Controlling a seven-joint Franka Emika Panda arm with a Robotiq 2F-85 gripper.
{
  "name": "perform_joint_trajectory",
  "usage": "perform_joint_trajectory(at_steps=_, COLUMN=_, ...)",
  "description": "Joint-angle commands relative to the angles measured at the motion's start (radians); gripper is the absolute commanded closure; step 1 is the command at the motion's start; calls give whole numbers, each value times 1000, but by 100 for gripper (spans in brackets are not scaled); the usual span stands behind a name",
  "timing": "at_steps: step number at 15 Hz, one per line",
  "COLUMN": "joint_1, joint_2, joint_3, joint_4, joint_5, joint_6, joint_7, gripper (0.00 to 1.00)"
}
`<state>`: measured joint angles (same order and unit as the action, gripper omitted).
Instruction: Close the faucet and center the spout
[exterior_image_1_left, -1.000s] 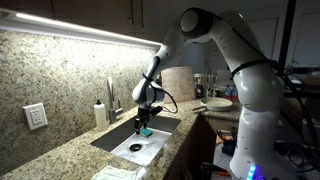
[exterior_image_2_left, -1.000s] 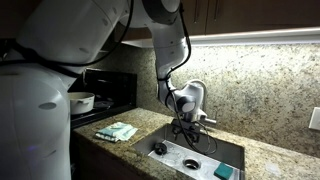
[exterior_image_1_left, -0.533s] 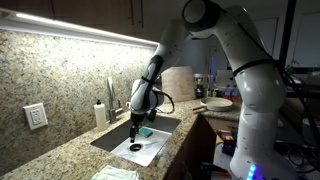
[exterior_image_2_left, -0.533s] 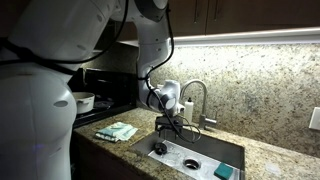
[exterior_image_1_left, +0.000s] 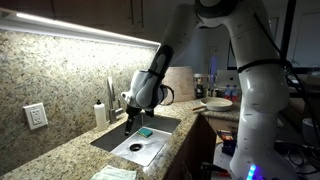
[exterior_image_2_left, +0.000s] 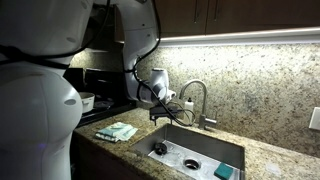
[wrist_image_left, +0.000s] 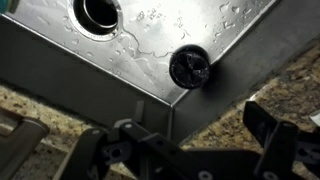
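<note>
Big white arm (exterior_image_1_left: 240, 70) leans over the granite bench (exterior_image_1_left: 60, 160) and the steel sink (exterior_image_2_left: 215, 140). The faucet (exterior_image_2_left: 205, 105) stands at the sink's back edge, spout (exterior_image_2_left: 192, 84) arched high. The gripper (wrist_image_left: 180, 135) hangs near it over the sink's corner, fingers (wrist_image_left: 272, 145) spread wide and empty.

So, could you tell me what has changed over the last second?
The gripper slid sideways from over the middle of the sink to its corner, open and holding nothing. The faucet, soap dispenser and sponge stayed where they were.
</note>
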<state>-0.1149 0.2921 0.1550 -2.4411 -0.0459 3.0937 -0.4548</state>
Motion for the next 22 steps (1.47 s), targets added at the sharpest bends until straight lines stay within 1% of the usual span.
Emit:
perform_joint_trajectory(at_steps=1, joint_1=7, joint_2=-109, joint_3=-1, joint_4=-103, joint_5=18, joint_6=94, joint_7=33, gripper=0)
perform_joint_trajectory(at_steps=3, joint_1=5, joint_2=-150, joint_3=-8, joint_4=-140, joint_5=26, joint_6=146, joint_7=48, gripper=0)
perform_joint_trajectory(at_steps=7, joint_1=19, joint_2=-232, joint_3=-36, joint_4=-203, joint_5=27, joint_6=207, joint_7=77, gripper=0)
perform_joint_trajectory(at_steps=8, joint_1=43, joint_2=-243, joint_3=-75, joint_4=-204, joint_5=-38, joint_6=218, joint_7=135, gripper=0)
perform_joint_trajectory(at_steps=11, joint_1=58, joint_2=-273, joint_3=-107, joint_4=-214, joint_5=-54, joint_6=253, joint_7=160, gripper=0)
perform_joint_trajectory(at_steps=12, joint_1=60, joint_2=-271, joint_3=-96, joint_4=-210, joint_5=9, joint_6=274, joint_7=110, gripper=0)
perform_joint_trajectory(at_steps=14, joint_1=65, joint_2=-273, joint_3=-97, joint_4=-201, joint_5=24, joint_6=305, joint_7=103, gripper=0)
perform_joint_trajectory(at_steps=17, joint_1=70, joint_2=-252, joint_3=-89, joint_4=-183, joint_5=44, joint_6=383, joint_7=99, gripper=0)
perform_joint_trajectory(at_steps=18, joint_1=72, joint_2=-241, joint_3=-88, joint_4=-176, joint_5=56, joint_6=428, joint_7=97, gripper=0)
perform_joint_trajectory(at_steps=19, joint_1=74, joint_2=-283, joint_3=-82, joint_4=-147, joint_5=54, joint_6=366, joint_7=111, gripper=0)
perform_joint_trajectory(at_steps=22, joint_1=83, joint_2=-282, joint_3=-88, joint_4=-86, joint_5=109, joint_6=372, joint_7=94, gripper=0)
